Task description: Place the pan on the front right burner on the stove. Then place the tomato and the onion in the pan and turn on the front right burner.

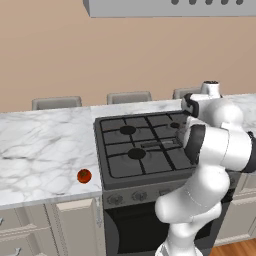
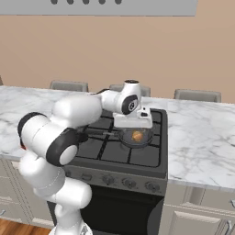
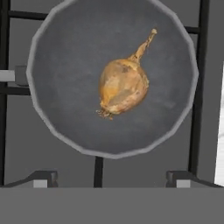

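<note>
The dark grey pan (image 3: 65,57) sits on the stove (image 1: 125,150) at its front right, covering the burner there. Its rim (image 2: 148,138) shows below my hand, and the black handle (image 2: 98,133) points left across the grates. The golden-tan onion (image 3: 123,85) lies loose in the middle of the pan, stalk tip pointing away; the right base view has the onion (image 2: 137,136) there too. My gripper (image 3: 111,181) hangs straight above it, open, fingertips (image 3: 43,178) spread wide and holding nothing. The red-orange tomato (image 1: 84,176) rests on the marble counter left of the stove.
A row of knobs (image 2: 128,183) lines the stove's grey front panel above the dark oven door. Marble counter (image 2: 202,133) runs on both sides. Chair backs (image 1: 56,102) stand behind it. A range hood (image 1: 170,7) hangs overhead. My arm hides the stove's right side in the left base view.
</note>
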### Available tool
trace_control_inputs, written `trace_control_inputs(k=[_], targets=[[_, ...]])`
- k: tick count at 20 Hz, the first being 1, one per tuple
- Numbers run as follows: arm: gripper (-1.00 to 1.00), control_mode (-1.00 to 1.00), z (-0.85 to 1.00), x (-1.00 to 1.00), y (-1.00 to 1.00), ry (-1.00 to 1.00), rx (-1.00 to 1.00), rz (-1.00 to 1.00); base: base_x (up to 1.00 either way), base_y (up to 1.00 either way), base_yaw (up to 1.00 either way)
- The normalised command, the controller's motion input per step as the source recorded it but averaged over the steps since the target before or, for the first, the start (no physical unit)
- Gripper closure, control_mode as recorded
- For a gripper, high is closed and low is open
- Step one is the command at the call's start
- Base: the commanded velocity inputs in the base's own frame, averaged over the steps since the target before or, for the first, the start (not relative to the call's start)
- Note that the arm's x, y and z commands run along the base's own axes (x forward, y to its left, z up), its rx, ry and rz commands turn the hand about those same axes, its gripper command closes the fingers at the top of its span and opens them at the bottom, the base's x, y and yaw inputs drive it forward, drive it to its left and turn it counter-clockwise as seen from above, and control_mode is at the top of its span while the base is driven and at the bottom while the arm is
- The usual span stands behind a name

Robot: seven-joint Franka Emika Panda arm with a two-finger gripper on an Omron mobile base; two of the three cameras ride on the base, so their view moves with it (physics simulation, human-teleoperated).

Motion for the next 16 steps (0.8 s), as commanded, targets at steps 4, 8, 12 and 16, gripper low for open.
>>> trace_control_inputs(k=[4,8,12,16], targets=[[-1.0,-1.0,0.32,-0.5,0.44,-0.02,0.0,0.0,0.0,0.0,0.0],[-1.0,-1.0,0.33,-0.46,0.42,-0.01,0.0,0.0,0.0,0.0,0.0],[-1.0,-1.0,0.42,-0.38,0.36,0.0,0.0,0.03,0.0,0.0,0.0],[-1.0,-1.0,0.34,-0.38,0.44,0.0,0.0,0.08,0.0,0.0,0.0]])
